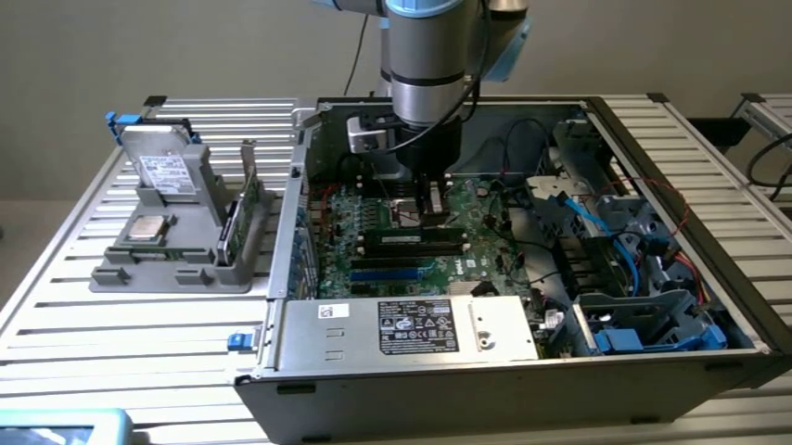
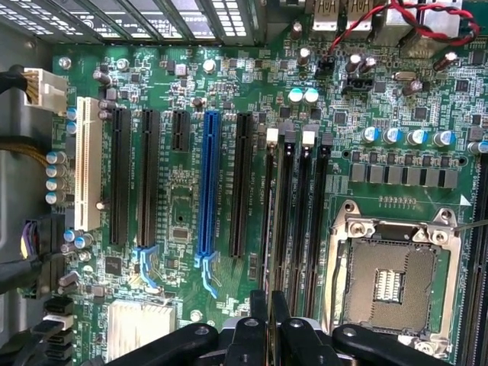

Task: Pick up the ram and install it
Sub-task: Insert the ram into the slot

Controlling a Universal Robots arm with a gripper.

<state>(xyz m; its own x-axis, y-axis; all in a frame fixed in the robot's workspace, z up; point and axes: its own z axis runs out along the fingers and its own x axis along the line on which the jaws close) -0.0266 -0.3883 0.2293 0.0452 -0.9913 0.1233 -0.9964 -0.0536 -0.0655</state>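
My gripper (image 1: 433, 215) is lowered into the open computer case (image 1: 693, 158), over the green motherboard (image 1: 477, 264). It is shut on the ram (image 1: 409, 243), a long dark stick with a whitish label that hangs level under the fingers. In the wrist view the ram (image 2: 268, 229) shows edge-on as a thin line running away from the gripper (image 2: 268, 313). It lies along the black memory slot nearest the PCI slots, next to further memory slots (image 2: 303, 221). Whether it touches the slot I cannot tell.
The empty processor socket (image 2: 393, 278) sits beside the memory slots, and a blue slot (image 2: 210, 183) on their other side. A metal power-supply box (image 1: 409, 326) and cables (image 1: 619, 250) crowd the case. Outside, at the exterior view's left, a grey holder (image 1: 185, 269) carries a drive, a silver chip (image 1: 151, 227) and a green card (image 1: 251, 209).
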